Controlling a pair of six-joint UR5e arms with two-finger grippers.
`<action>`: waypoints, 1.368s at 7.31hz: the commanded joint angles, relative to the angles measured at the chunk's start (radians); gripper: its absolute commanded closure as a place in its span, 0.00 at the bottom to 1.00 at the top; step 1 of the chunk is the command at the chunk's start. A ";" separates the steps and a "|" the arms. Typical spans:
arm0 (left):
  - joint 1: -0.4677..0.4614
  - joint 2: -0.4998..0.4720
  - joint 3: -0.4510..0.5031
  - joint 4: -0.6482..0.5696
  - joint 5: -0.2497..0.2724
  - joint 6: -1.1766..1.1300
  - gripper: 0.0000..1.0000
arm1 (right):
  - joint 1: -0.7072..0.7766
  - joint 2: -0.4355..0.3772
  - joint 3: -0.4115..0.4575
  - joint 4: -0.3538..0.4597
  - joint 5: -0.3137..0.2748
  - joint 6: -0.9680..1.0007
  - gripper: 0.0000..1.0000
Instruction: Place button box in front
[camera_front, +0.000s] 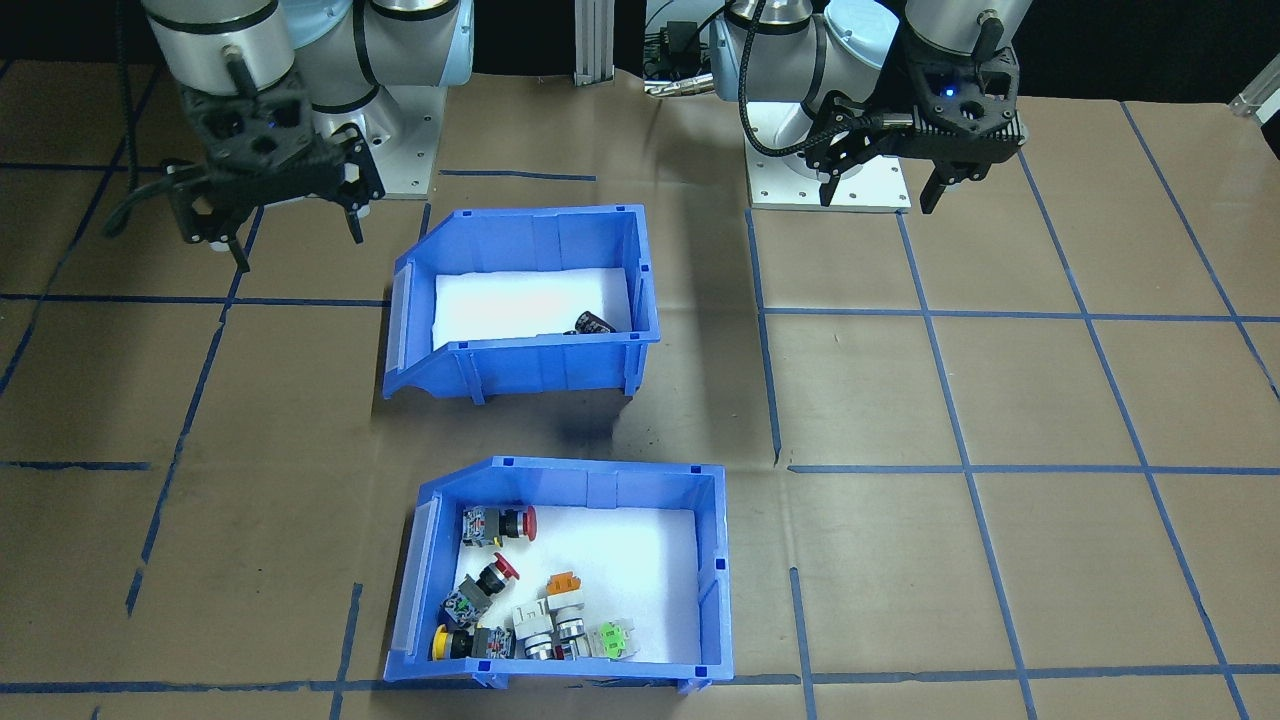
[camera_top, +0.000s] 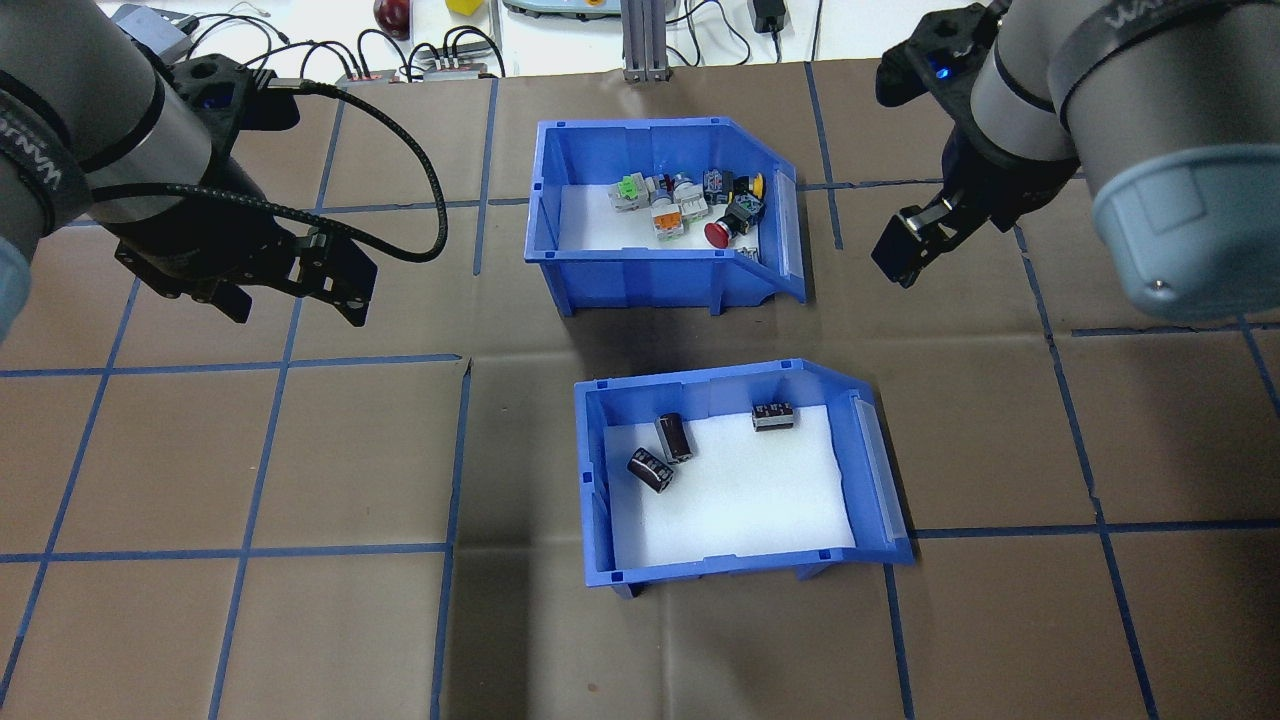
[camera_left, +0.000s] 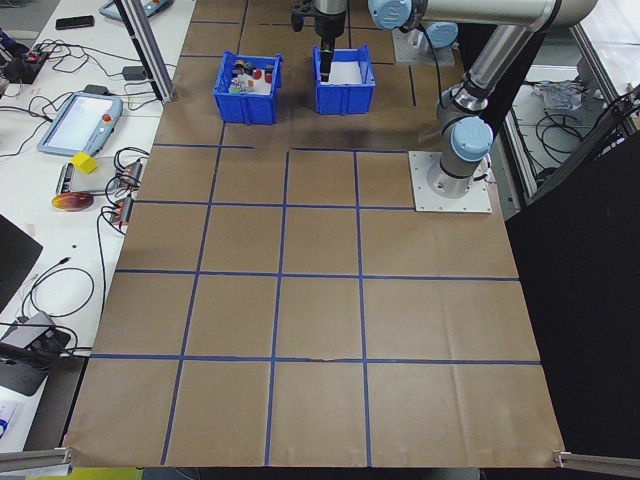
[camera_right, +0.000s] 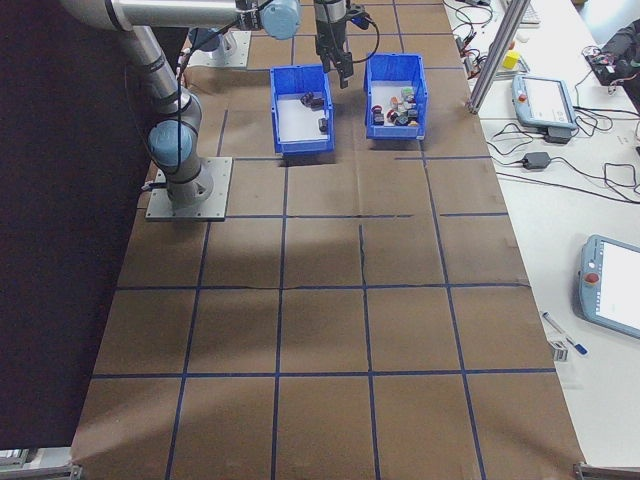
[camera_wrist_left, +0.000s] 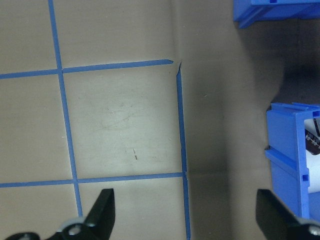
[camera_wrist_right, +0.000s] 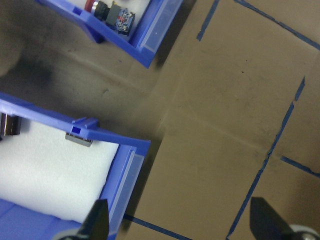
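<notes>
Brown paper marked into squares by blue tape lines (camera_top: 260, 460) covers the table (camera_top: 200, 620), on which two blue bins are set near the middle of the end where the arms stand. The button box (camera_top: 640, 265), lined with white foam and holding switches with red, yellow, orange and green caps, is placed toward the table's far edge, the operators' side. The second bin (camera_top: 700, 570), with dark cylinders (camera_top: 672, 440) on its foam, lies just beside it, closer to the robot's bases. The left gripper (camera_top: 295, 295) is held above bare paper well off to the bins' left, its jaws spread wide and empty. The right gripper (camera_top: 905, 250) hangs near the button box's open end, also wide apart and holding nothing. A white bench (camera_left: 60, 200) with cables, a teach pendant (camera_left: 78, 120) and small coloured objects runs along the far edge.
</notes>
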 joint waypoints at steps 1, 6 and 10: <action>0.000 0.001 -0.002 0.001 0.000 0.002 0.01 | -0.037 0.070 -0.095 0.114 0.059 0.227 0.00; -0.003 0.003 0.000 0.002 -0.002 0.002 0.01 | -0.060 0.100 -0.103 0.172 0.080 0.314 0.00; -0.001 0.003 -0.002 0.010 -0.002 0.002 0.01 | -0.060 0.102 -0.101 0.161 0.055 0.314 0.00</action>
